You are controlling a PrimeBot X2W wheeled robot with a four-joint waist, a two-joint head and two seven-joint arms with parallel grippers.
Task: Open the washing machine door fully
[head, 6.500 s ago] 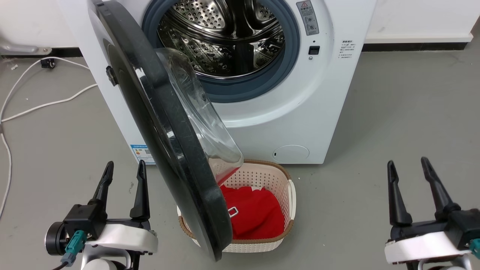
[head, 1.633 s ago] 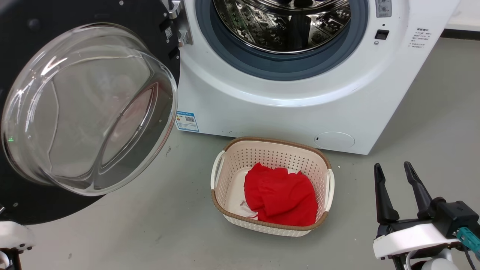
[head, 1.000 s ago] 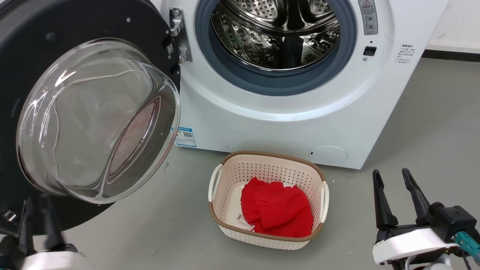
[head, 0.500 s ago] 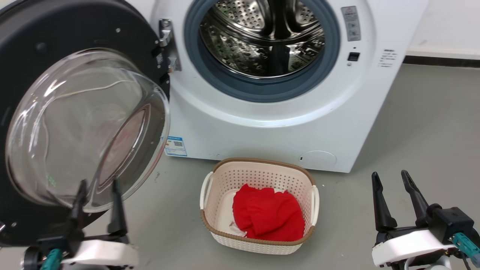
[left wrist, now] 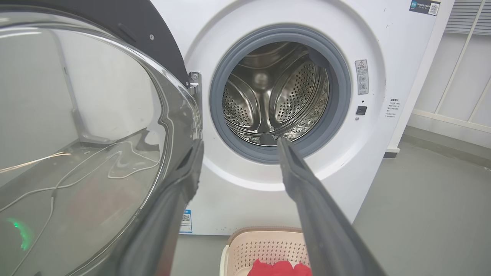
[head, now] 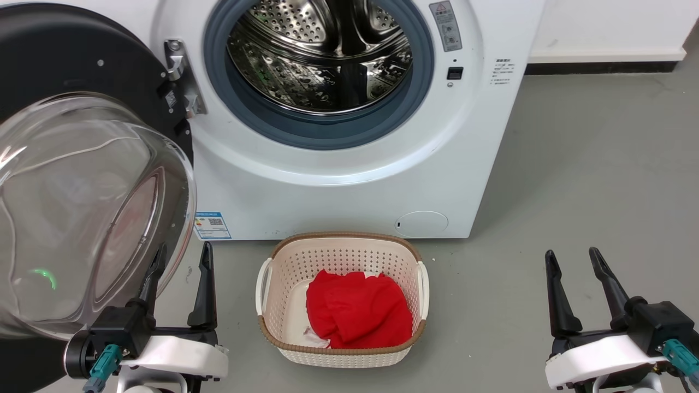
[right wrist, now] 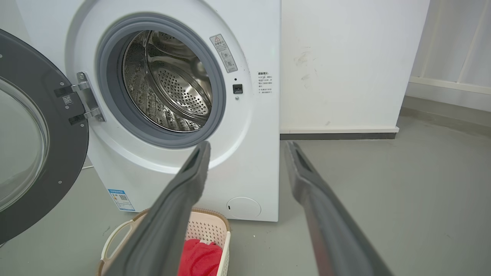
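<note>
At the nine o'clock side of the head view, the washing machine door [head: 82, 65] is seen swung wide on its metal hinge [head: 177, 76], with its inner face turned toward the camera and its clear glass bowl [head: 71, 218] bulging forward. The door is hung at the nine o'clock edge of the drum opening [head: 322, 54], which is fully uncovered and is ringed by a grey rubber seal [head: 262, 117]. The white washing machine [head: 338, 185] is placed at twelve o'clock on the grey floor [head: 590, 164]. A small round flap [head: 421, 222] is set low on its front, toward five o'clock of the opening, and a blue sticker [head: 212, 225] is stuck toward seven o'clock. A pale perforated basket [head: 344, 237] is stood on the floor just in front of the machine, at six o'clock of the opening, and a red cloth [head: 357, 316] is heaped inside it. The left gripper [head: 183, 248] is found at seven o'clock of the view, its two dark fingers spread apart with nothing between them. Its fingertips are seen just beside the lower rim of the glass bowl, and whether they are touching it cannot be told. The right gripper [head: 570, 252] is found at five o'clock, well apart from the machine and the basket, its fingers likewise spread and nothing gripped.
</note>
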